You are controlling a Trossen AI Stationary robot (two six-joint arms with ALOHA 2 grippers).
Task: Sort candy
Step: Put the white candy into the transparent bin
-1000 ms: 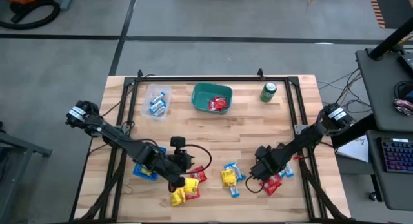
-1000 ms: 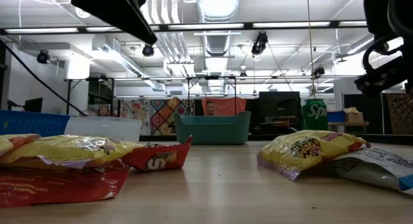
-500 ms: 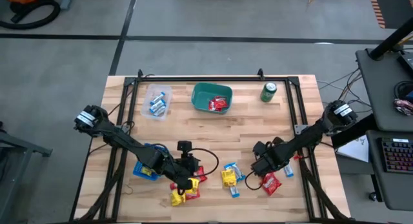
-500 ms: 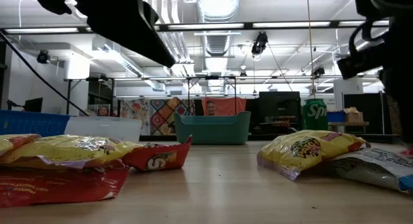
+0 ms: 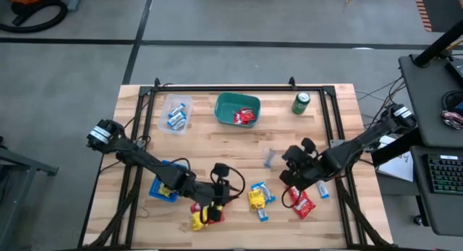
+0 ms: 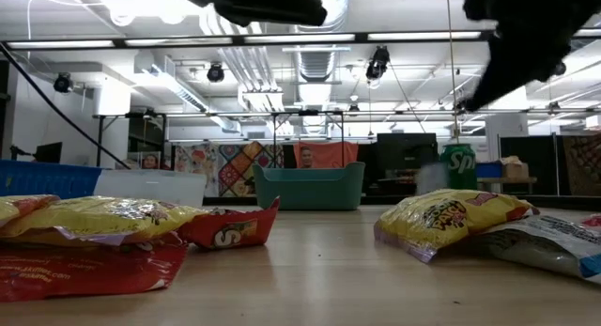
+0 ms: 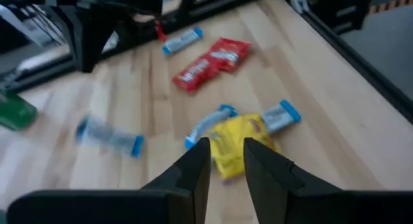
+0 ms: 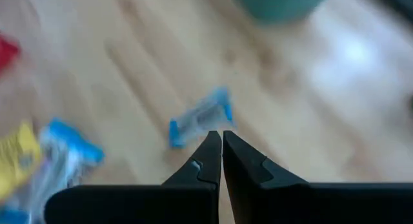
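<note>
Candy lies loose along the near part of the wooden table point(image 5: 239, 146): a yellow packet point(image 5: 255, 199) flanked by blue-and-white wrappers, red packets point(image 5: 302, 205), and yellow and red packets point(image 5: 202, 216) under my left arm. My left gripper point(image 7: 226, 161) hovers open, pointing at that yellow packet point(image 7: 242, 143), with nothing between its fingers. My right gripper point(image 8: 221, 143) is raised over the table's right half point(image 5: 284, 166), shut and with nothing in it. Just beyond its tips a blurred blue-and-white candy point(image 5: 269, 157) point(image 8: 200, 117) is apart from it.
At the far edge stand a clear tub point(image 5: 176, 113) of blue-and-white candy, a green bin point(image 5: 239, 110) with red packets, and a green can point(image 5: 301, 103). A blue tray point(image 5: 162, 190) sits under my left arm. Black rails point(image 5: 329, 121) frame the table.
My right gripper has risen and drawn toward the far edge, away from the red packets. A blue-and-white candy now shows blurred near the table's middle, where none lay before. My left gripper has moved slightly right and toward the near edge, still over the yellow and red packets.
</note>
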